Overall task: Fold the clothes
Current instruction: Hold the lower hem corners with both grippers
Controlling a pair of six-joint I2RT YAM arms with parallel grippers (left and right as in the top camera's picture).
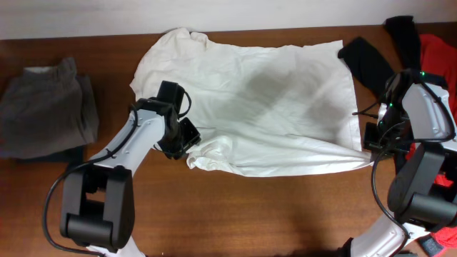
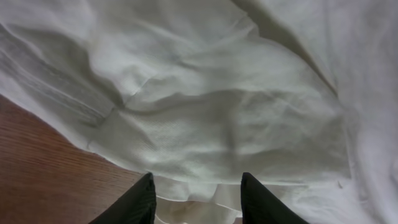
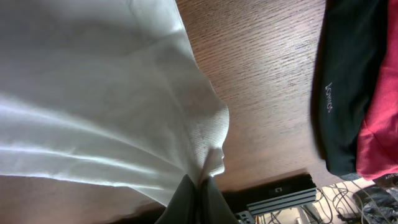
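The large thin white T-shirt (image 1: 250, 100) lies spread across the middle of the brown wooden desk (image 1: 250, 210). Its far edge is near the desk's back edge, and a faint grey patch shows through the cloth around its centre. Its near left part is bunched into soft rumples, and its near right corner is drawn out to a point, with taut creases running from there back across the hem.

My right gripper (image 3: 200, 186) has that corner. The fingers are pressed together on a pinch of the white cloth, which rises off the wood into them. My left gripper (image 2: 196, 199) hangs over the rumpled near left edge with its two dark fingers (image 2: 144, 202) standing apart. White cloth lies beneath and between them, but I cannot tell whether they touch it.

Past the T-shirt's right side, a long black garment (image 1: 368, 61) lies on the desk, partly under my right arm. An orange-red garment (image 1: 435, 57) is right beside it, at the desk's far right. Well apart, at the left end, sits a pile of folded grey clothes (image 1: 46, 107).
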